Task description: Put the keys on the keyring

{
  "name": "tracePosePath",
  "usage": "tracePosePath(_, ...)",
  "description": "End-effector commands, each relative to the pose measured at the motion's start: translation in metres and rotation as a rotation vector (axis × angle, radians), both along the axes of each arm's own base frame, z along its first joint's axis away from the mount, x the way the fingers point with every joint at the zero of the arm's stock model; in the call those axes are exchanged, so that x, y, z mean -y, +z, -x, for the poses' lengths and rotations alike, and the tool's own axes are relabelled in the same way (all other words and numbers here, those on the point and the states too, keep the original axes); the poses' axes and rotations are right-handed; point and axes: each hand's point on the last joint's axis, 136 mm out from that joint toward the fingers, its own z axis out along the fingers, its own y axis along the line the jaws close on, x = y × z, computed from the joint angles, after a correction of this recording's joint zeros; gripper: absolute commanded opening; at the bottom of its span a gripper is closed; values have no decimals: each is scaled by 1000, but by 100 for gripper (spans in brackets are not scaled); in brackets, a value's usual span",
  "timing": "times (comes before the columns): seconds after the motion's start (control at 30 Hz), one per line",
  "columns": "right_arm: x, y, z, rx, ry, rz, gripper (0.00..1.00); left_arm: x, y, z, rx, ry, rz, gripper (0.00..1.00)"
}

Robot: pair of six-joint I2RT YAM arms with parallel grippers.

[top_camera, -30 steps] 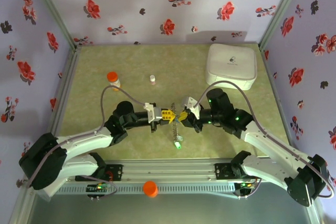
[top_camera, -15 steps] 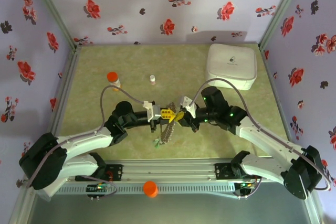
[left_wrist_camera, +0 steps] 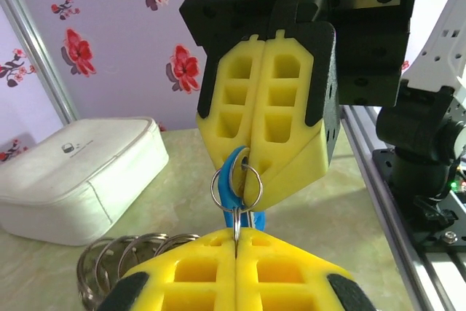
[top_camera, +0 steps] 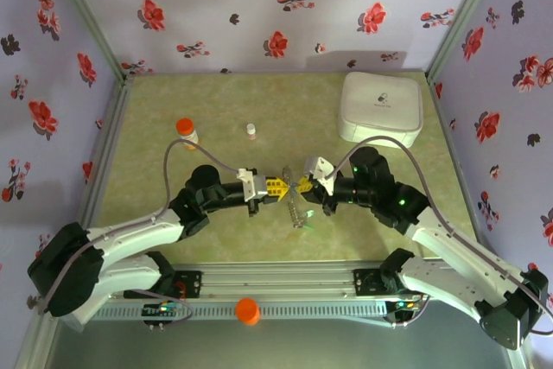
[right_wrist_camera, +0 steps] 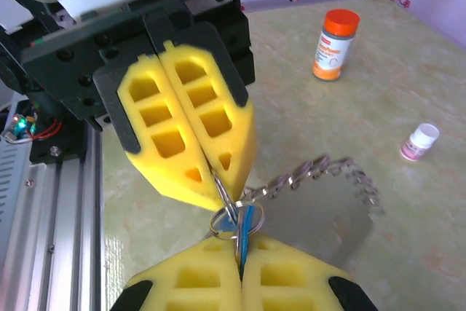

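Note:
In the top view my left gripper point(top_camera: 278, 187) and right gripper point(top_camera: 304, 186) meet tip to tip above the middle of the mat. The left wrist view has my left gripper point(left_wrist_camera: 237, 232) shut on a thin ring of the keyring point(left_wrist_camera: 129, 253), whose linked loops hang at lower left. My right gripper point(right_wrist_camera: 240, 242) is shut on the blue key point(right_wrist_camera: 248, 221). A small silver ring point(left_wrist_camera: 237, 180) circles that key's head point(left_wrist_camera: 231, 172). The keyring's chain point(top_camera: 297, 211) dangles below the grippers with the green key point(top_camera: 309, 224) at its end. I cannot make out the black key.
A white rounded-square box point(top_camera: 381, 107) sits at the back right. An orange-capped bottle point(top_camera: 186, 130) and a small white bottle point(top_camera: 251, 130) stand behind the grippers. The metal rail point(top_camera: 276, 281) runs along the near edge.
The dangling chain and green key swung left, then back to the right under the grippers. My right arm rose a little. Both grippers stayed shut.

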Motion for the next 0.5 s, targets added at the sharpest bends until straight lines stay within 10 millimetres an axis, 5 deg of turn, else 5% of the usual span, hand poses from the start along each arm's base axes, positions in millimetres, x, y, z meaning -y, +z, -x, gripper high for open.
tracePosePath(0.0,10,-1,-10,42,-68,45,0,-3,0,-10,38,64,-32,0)
tracePosePath(0.17,5,3,-18,58,-81,55,0,-15,6,-26,14,197,43,44)
tracePosePath(0.27,-5,6,-23,84,-70,86,0,-40,10,-48,-29,391,142,57)
tracePosePath(0.47,-63,29,-18,127,59,43,0,-151,-6,-99,-128,1046,188,72)
